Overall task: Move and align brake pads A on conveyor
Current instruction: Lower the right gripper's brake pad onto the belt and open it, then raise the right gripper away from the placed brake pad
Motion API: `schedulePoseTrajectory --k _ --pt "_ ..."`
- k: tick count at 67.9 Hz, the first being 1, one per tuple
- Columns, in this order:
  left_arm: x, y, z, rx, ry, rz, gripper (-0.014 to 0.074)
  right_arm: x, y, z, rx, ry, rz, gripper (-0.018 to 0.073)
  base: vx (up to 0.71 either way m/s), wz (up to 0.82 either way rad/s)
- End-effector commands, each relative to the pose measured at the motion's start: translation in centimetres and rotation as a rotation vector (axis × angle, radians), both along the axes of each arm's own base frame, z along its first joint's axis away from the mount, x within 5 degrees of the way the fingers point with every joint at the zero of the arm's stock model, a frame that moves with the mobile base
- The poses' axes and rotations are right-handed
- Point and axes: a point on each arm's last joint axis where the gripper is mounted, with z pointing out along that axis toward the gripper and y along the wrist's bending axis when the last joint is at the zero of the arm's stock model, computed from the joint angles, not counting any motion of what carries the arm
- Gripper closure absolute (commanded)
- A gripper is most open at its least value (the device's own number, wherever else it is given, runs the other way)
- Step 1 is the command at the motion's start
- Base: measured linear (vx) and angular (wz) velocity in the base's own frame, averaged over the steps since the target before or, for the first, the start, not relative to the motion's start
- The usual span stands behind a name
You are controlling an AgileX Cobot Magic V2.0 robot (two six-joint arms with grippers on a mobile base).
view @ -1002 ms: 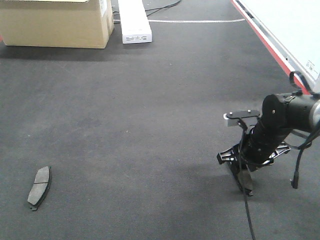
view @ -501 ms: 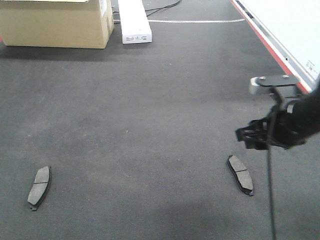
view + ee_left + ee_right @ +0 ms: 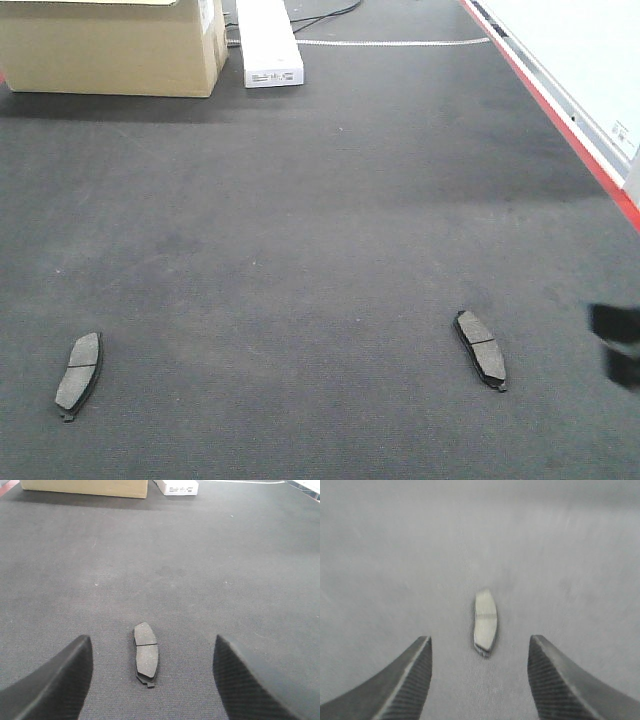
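exterior front-facing: shows left brake pad point(image 3: 78, 375) and right brake pad point(image 3: 481, 349) flat on the conveyor point(image 3: 320, 220), well apart. wrist views show left hand point(image 3: 151, 642) and right hand point(image 3: 480, 639) open and empty, each with one pad in view. seems about half done; no other pads visible, aligning not yet done.

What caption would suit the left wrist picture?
Open left gripper frames one brake pad lying on the dark conveyor.
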Motion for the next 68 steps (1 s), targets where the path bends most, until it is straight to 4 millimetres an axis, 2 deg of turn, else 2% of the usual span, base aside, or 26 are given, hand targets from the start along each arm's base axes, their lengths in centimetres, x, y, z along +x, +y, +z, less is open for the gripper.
schedulePoseTrajectory --k 1,11,27,36,68 --pt "0.2 0.0 1.4 -0.006 -0.081 -0.003 0.0094 -2.6 -0.5 1.4 0.03 -0.183 -0.005 0.0141 0.0 0.0" --pt "0.2 0.0 1.4 -0.006 -0.081 -0.003 0.0094 -6.0 -1.0 0.2 0.046 -0.289 -0.006 0.0141 0.0 0.0" --pt "0.2 0.0 1.4 -0.006 -0.081 -0.003 0.0094 -8.5 -1.5 -2.1 0.078 -0.477 -0.013 0.0141 0.0 0.0" --pt "0.2 0.0 1.4 -0.006 -0.081 -0.003 0.0094 -9.2 -1.6 -2.2 0.087 -0.537 -0.015 0.0141 0.0 0.0" --pt "0.2 0.0 1.4 -0.006 -0.081 -0.003 0.0094 -9.2 -1.6 -2.2 0.088 -0.537 -0.015 0.0141 0.0 0.0"
